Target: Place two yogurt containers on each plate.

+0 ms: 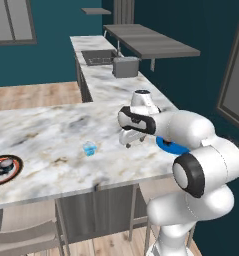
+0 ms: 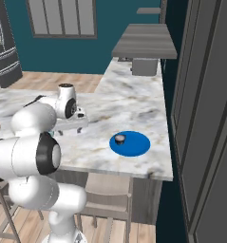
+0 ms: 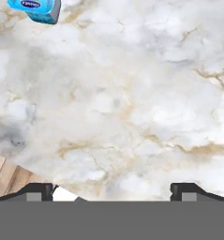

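Gripper fingers wide, empty, over marble counter; pale blue yogurt tub prob light, thin-walled — grip its sides gently

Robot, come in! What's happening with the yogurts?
Fingers open, empty. One yogurt on blue plate; blue yogurt loose on counter. Nothing in the way.

Blue yogurt container, well apart from claw on marble tabletop: dark blue oval label with white lettering, too small to read.
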Controlling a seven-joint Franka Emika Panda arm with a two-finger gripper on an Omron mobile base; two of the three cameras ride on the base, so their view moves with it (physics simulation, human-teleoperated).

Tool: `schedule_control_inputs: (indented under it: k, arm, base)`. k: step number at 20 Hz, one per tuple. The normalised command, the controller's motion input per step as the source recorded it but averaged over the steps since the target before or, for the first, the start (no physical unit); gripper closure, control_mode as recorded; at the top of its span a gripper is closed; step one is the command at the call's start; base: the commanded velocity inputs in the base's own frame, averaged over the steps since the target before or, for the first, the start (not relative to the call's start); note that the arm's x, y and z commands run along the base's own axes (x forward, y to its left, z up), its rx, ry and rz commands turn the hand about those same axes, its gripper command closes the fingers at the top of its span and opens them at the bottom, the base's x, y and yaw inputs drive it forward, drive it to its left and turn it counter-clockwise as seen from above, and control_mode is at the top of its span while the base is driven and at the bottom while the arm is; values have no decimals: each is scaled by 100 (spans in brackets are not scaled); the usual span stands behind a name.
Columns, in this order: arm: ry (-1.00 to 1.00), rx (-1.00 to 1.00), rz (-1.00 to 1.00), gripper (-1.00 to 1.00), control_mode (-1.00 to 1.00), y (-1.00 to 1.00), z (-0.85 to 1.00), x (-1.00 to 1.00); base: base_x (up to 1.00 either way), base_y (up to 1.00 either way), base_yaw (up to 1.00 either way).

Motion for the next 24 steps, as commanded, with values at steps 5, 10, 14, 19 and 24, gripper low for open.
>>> schedule_control_inputs:
  k: [5,10,14,19,24]
  arm:
    - [-1,-1,17,-100,-100,100,0,14]
    - [-8,0,4,-100,-100,93,2,9]
    - [-9,0,-9,-100,-100,77,-1,20]
    - [-3,-1,-30,-100,-100,33,-3,46]
    - [0,0,-12,-100,-100,14,-8,38]
  base:
    - [0,0,0]
    - [0,0,0]
    - [0,0,0]
    - [0,0,0]
    - [0,0,0]
